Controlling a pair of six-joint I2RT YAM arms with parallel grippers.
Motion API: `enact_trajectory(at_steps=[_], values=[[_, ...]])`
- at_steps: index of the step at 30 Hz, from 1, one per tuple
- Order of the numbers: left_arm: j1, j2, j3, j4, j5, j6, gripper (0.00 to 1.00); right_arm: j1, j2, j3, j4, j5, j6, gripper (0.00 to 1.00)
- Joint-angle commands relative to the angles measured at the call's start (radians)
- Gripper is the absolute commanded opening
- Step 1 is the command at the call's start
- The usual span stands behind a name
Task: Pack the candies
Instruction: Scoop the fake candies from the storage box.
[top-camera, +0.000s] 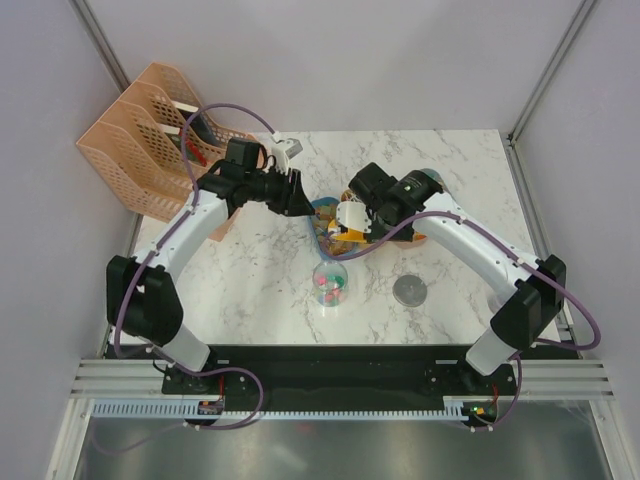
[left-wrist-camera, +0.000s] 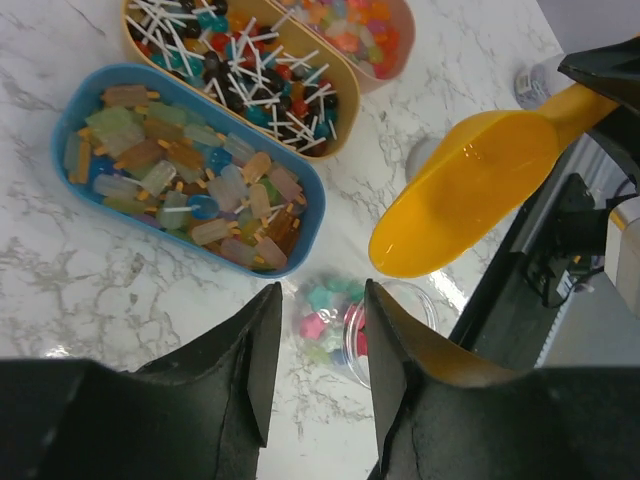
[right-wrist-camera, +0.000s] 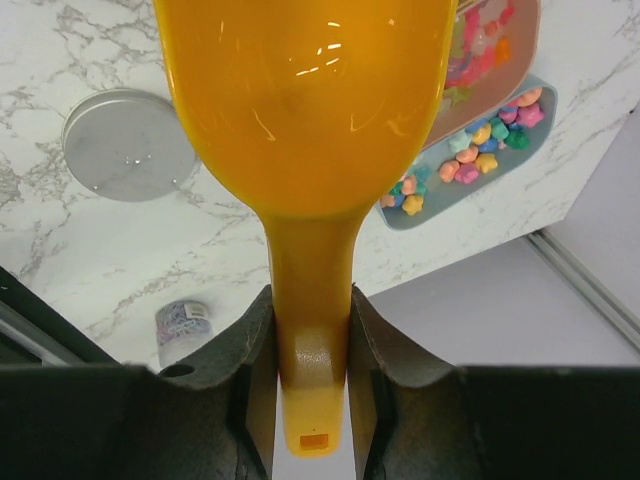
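Right claw (right-wrist-camera: 311, 325) is being held clamped on the handle of the one yellow scoop (left-wrist-camera: 465, 195), seemingly empty, and left claw (left-wrist-camera: 322, 300) with jaws apart facing the one clear cup (left-wrist-camera: 425, 310). On the bench (top-camera: 250, 290) four oval trays (left-wrist-camera: 58, 135) and one round lid (top-camera: 410, 290) are being counted, candies (left-wrist-camera: 180, 170) being seen mostly in the trays, a few in the cup. Scooping is judged to be in hand, a dip into a tray being called for next.

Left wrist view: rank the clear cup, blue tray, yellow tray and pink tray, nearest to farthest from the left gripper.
From the left gripper:
1. Clear cup, just ahead of it, slightly right.
2. Blue tray, upper left.
3. Yellow tray, behind the blue one.
4. Pink tray, at the top edge.
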Motion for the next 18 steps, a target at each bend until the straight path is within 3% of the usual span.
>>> enact_trajectory(at_steps=[1, 7, 18], values=[[-0.006, 0.049, 0.049, -0.028, 0.132, -0.03, 0.45, 0.004, -0.015, 0.047, 0.055, -0.067, 0.053, 0.0], [-0.017, 0.094, 0.075, -0.025, 0.106, -0.031, 0.5, 0.004, 0.029, 0.154, 0.067, -0.104, 0.064, 0.0], [-0.055, 0.16, 0.109, -0.016, 0.084, -0.03, 0.52, 0.006, 0.031, 0.226, 0.075, -0.141, 0.101, 0.0]])
